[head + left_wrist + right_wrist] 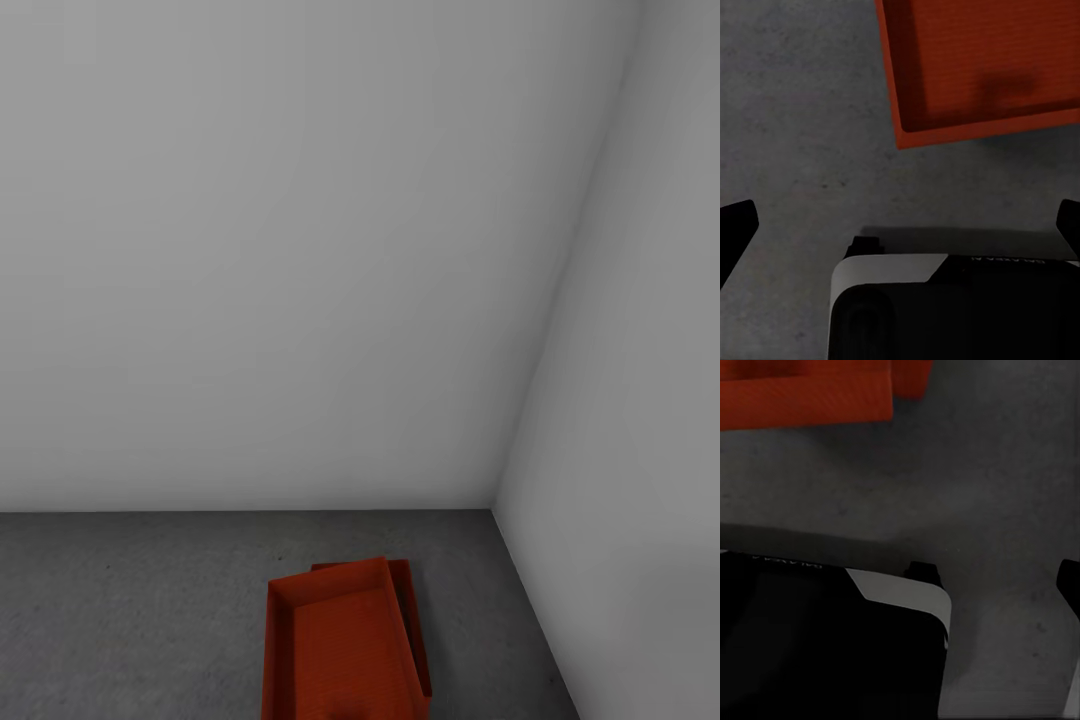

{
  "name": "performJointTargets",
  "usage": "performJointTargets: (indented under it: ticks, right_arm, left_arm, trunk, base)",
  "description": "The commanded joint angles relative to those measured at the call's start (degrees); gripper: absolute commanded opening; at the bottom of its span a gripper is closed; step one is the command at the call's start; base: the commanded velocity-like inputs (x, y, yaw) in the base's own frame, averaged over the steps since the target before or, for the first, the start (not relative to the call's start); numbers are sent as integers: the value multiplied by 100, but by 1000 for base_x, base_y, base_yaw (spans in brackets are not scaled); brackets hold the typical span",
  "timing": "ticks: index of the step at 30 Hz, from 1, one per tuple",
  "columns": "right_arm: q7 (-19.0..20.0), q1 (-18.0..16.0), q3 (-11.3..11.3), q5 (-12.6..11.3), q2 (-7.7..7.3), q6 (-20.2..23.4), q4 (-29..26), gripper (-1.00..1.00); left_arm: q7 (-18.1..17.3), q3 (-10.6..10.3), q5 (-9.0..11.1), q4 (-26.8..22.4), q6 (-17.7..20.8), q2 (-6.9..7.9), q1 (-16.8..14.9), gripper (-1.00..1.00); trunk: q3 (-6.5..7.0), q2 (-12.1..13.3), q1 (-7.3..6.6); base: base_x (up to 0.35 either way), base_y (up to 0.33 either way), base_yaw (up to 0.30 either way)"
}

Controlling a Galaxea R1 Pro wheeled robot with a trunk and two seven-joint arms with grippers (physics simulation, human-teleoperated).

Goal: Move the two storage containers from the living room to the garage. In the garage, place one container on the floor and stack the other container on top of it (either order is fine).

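1. Two red-orange bins sit on the grey concrete floor (130, 610) near the corner of two white walls (300, 250) — the top bin (340, 650) rests in the bottom bin (415, 620), turned slightly askew.
2. The left gripper (904, 221) hangs over bare floor just beside the top bin's corner, its fingers wide apart and holding nothing.
3. The right gripper — one dark fingertip (1069, 585) is visible; I cannot tell whether it is apart or together.

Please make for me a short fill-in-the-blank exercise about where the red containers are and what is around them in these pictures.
1. The upper container sits on the lower container, so the two are ____.
2. The floor under them is grey ____.
3. The white wall meets the side wall in a ____ of the room.
4. The left end effector holds ____.

Missing words: stacked; concrete; corner; nothing
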Motion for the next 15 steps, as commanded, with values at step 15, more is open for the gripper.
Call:
performJointTargets:
  ticks: [15]
  right_arm:
    - [-17,10,37,9,-8,47,410,100]
  left_arm:
    - [19,-44,67,9,-22,5,98,100]
  trunk:
    - [-12,-12,3]
  base:
    - [0,0,0]
